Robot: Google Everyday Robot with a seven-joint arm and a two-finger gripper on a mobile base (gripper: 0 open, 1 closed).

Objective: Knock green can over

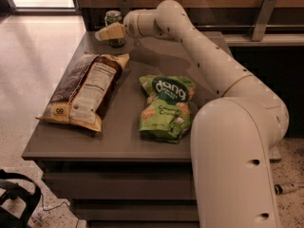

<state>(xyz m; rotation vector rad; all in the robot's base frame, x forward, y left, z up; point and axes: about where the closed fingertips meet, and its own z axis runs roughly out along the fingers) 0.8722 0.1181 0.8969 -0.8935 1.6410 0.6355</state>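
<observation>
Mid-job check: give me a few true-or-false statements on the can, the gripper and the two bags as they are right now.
1. The can stands upright near the table's far left corner. True.
2. The gripper hangs over the green bag. False: it is at the can, overlapping its front in this view, well beyond that bag.
3. The brown bag lies flat, left of the green bag. True.
4. The can stands between the two bags. False: it stands beyond both, toward the table's back edge.
</observation>
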